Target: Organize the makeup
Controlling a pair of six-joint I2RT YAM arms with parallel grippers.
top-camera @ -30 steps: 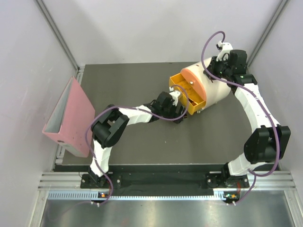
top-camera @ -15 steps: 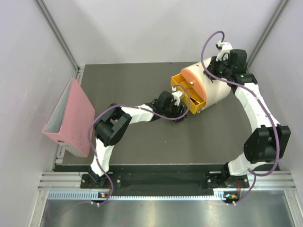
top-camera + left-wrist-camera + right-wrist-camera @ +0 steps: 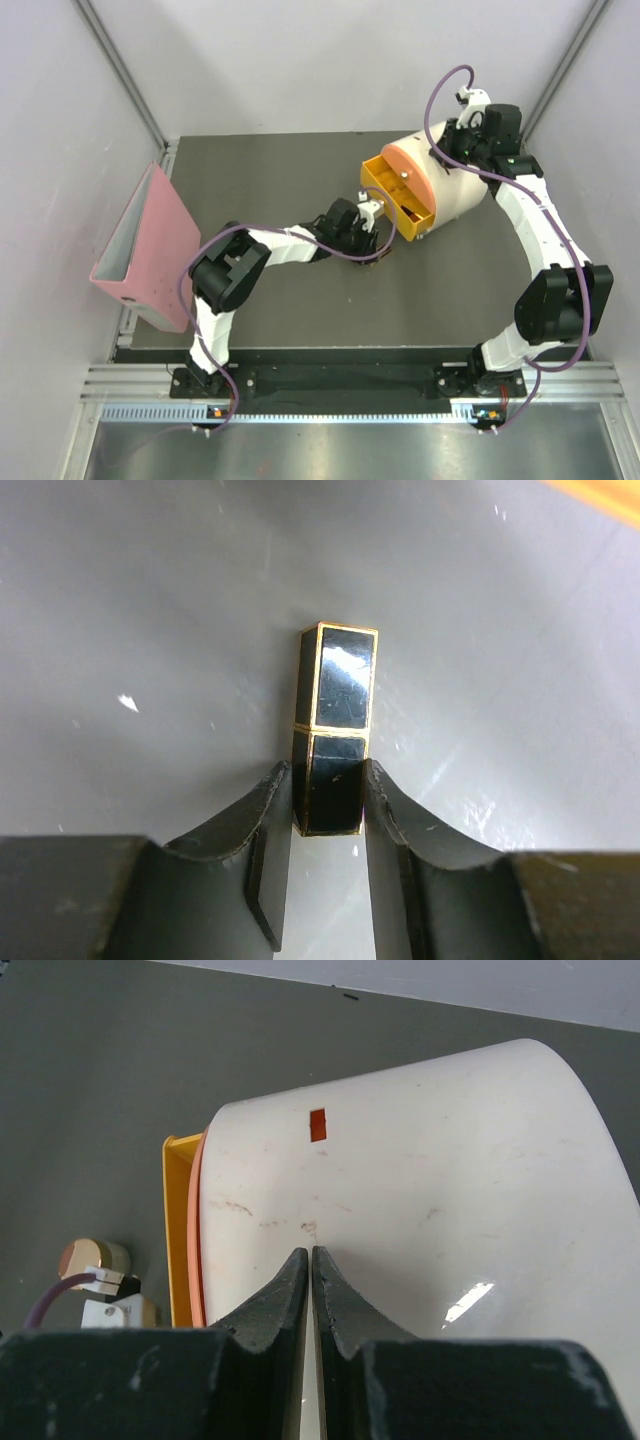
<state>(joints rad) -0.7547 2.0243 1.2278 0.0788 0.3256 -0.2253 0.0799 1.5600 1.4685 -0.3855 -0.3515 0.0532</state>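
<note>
Table [image 3: 280,180]: binder [image 3: 150,245] leans at the left edge, well apart from the drawer box [image 3: 455,185] at right rear. One drawer stands pulled out of the box toward the left. Left gripper [image 3: 328,770] just before the drawer, with a rectangular case [image 3: 335,715] between its fingers, projecting ahead of them. Right gripper [image 3: 309,1255] over the box's rear shell.
</note>
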